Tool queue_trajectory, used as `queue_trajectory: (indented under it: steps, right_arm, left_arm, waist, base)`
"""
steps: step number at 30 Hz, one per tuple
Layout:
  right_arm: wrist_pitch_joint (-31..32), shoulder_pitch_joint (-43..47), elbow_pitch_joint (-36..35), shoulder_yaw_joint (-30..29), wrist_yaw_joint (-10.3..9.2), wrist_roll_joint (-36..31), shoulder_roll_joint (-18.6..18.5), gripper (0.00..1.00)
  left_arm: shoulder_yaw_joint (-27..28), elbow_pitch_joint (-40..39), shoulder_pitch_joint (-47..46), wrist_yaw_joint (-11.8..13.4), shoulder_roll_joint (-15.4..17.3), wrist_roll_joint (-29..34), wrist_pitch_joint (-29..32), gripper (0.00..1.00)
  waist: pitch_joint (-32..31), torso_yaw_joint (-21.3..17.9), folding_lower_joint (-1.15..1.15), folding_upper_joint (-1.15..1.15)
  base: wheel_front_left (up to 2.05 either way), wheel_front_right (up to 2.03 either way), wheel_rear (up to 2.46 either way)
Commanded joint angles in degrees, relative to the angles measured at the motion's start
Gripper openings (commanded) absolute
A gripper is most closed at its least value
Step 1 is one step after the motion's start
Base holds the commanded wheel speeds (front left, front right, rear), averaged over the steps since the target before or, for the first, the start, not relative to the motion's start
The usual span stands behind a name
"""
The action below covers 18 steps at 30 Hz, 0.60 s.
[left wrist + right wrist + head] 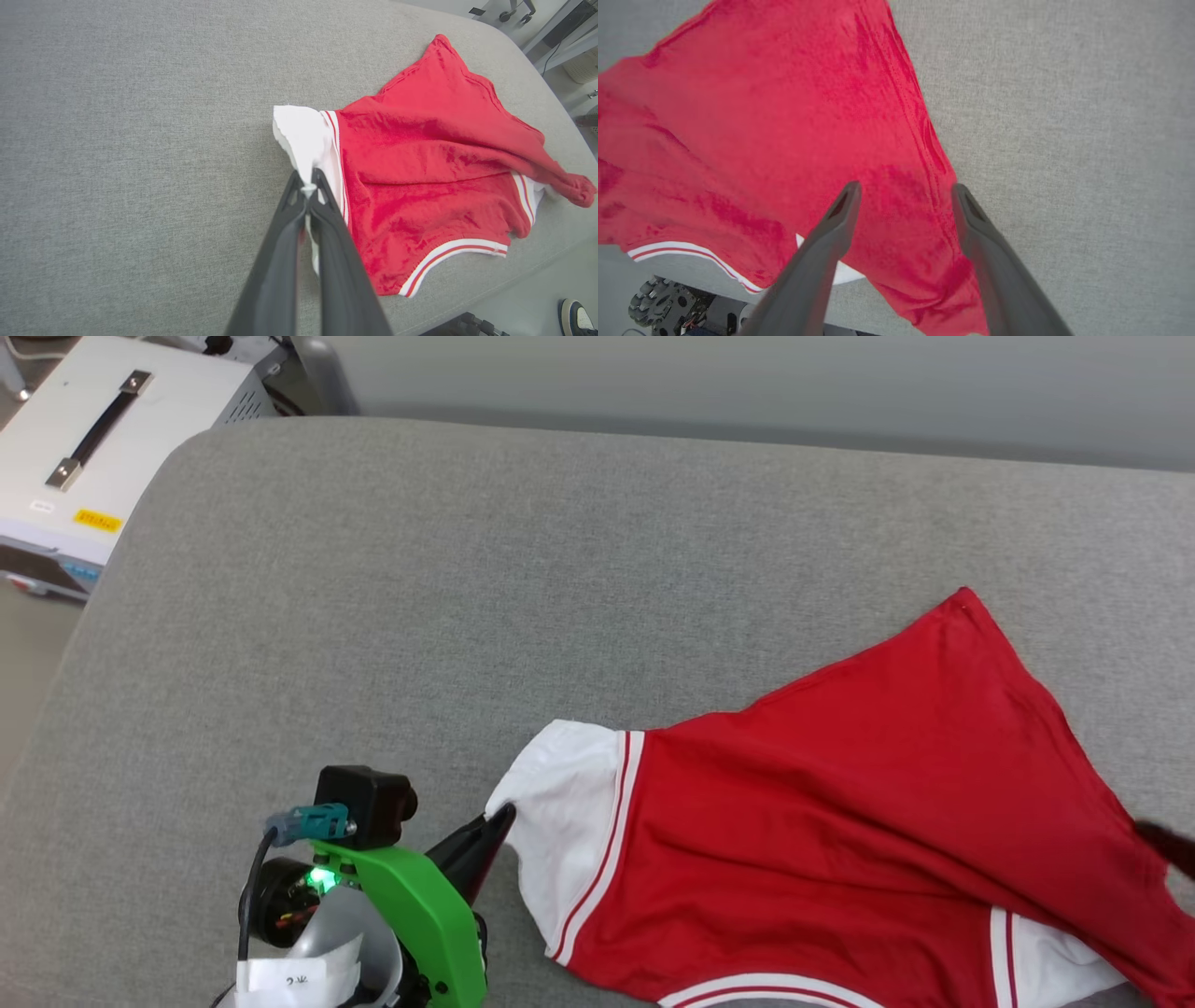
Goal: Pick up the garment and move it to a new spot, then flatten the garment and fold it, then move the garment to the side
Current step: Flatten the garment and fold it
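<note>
The garment [822, 803] is a red T-shirt with white sleeves and striped trim, lying crumpled on the grey cushion toward the near right. My left gripper [307, 182] is shut on the edge of its white sleeve [303, 135]; in the head view that gripper [495, 826] sits at the sleeve's near left corner. My right gripper [903, 196] is open, its two fingers spread over the red fabric [784, 116] near its hem, with nothing pinched between them. A dark fingertip [1172, 845] shows at the head view's right edge.
The grey cushioned surface [467, 569] stretches wide to the left and far side. A white box with a black handle [103, 439] stands beyond the far left corner. The robot's wheeled base [658, 305] lies below the near edge, and a shoe [577, 319] is on the floor.
</note>
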Motion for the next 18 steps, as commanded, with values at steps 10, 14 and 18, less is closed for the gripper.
queue_trajectory:
  steps: [10,14,18]
  right_arm:
    - [5.9,-17.1,-0.1,4.1,-0.03,-2.9,-1.8,1.00]
    - [6.9,-23.1,4.3,5.2,-0.03,-5.2,-2.8,1.00]
    - [6.9,-27.0,8.9,5.4,-0.03,-7.4,-3.3,1.00]
  left_arm:
    - [-1.2,-2.8,-3.6,-0.5,0.3,2.4,-0.5,0.00]
    - [-1.5,-3.2,-4.8,-0.8,-0.3,2.6,-1.0,0.00]
    - [-1.9,-2.9,-5.6,-1.2,-1.0,2.6,-1.7,0.00]
  waist:
    - [9.0,6.2,0.01,0.00]
    - [11.8,8.8,0.01,0.00]
    - [13.6,11.1,0.01,0.00]
  base:
    - [0.00,0.00,0.00]
    - [0.00,0.00,0.00]
    - [0.00,0.00,0.00]
